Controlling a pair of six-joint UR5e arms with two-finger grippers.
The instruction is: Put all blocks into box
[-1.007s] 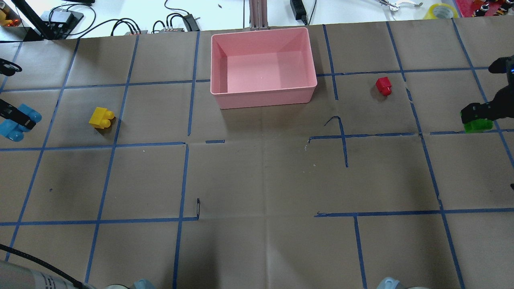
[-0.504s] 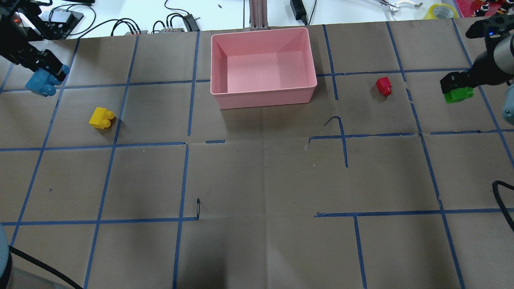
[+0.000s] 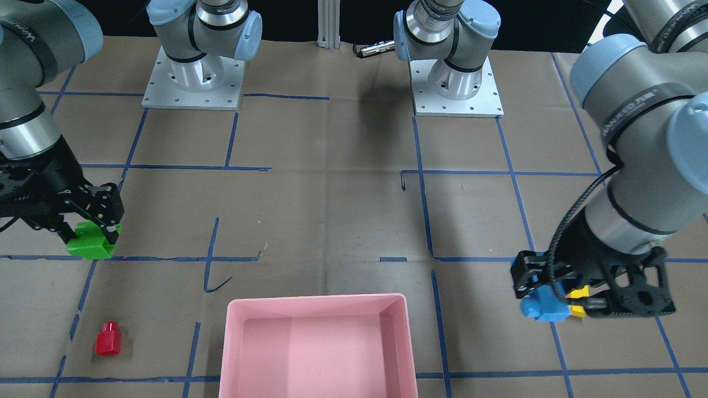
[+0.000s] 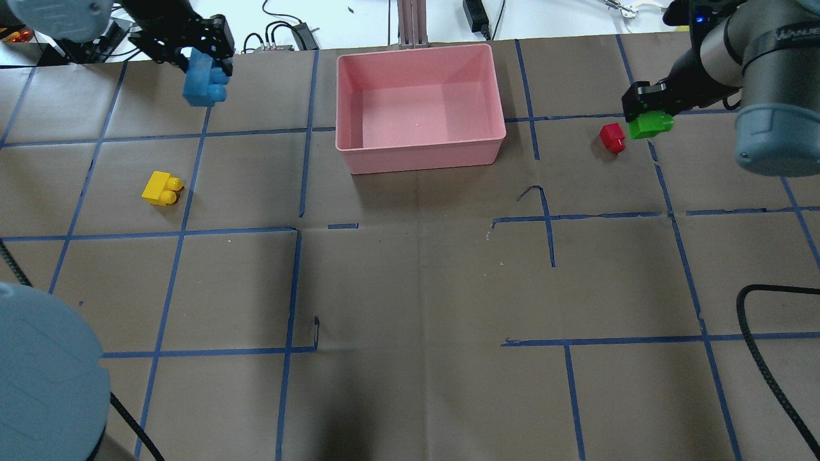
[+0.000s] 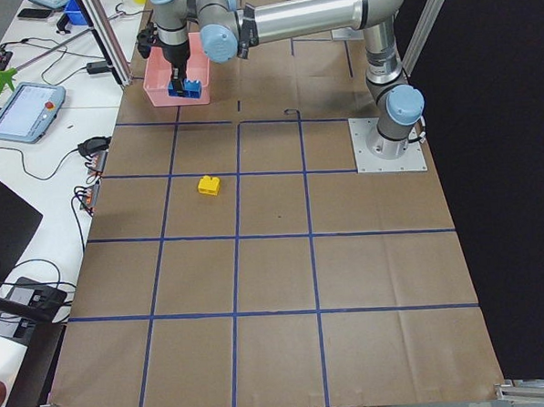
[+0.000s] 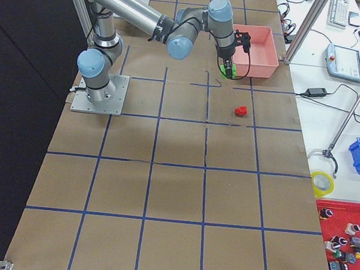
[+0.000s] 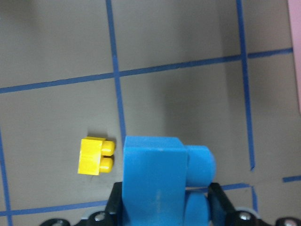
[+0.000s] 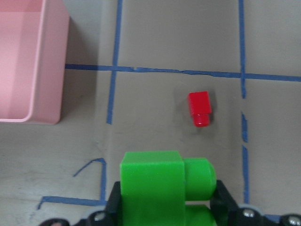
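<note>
The pink box [image 4: 419, 102] stands empty at the table's far middle; it also shows in the front view [image 3: 318, 345]. My left gripper [image 4: 195, 61] is shut on the blue block [image 4: 202, 83] and holds it in the air left of the box, above the table. The blue block shows in the lower middle of the left wrist view [image 7: 160, 181]. My right gripper [image 4: 644, 105] is shut on the green block [image 4: 650, 123], held in the air right of the box, near the red block [image 4: 612, 137]. The yellow block [image 4: 161, 188] lies on the table at the left.
Cables and small devices [image 4: 282, 35] lie on the white bench beyond the table's far edge. A roll of tape [image 4: 705, 16] sits at the far right. My left arm's elbow [image 4: 45, 378] fills the near left corner. A black cable [image 4: 769, 371] hangs at the near right.
Both arms have swung inward toward the box. The left gripper carried the blue block right and farther back; the right gripper carried the green block left, close to the red block.
</note>
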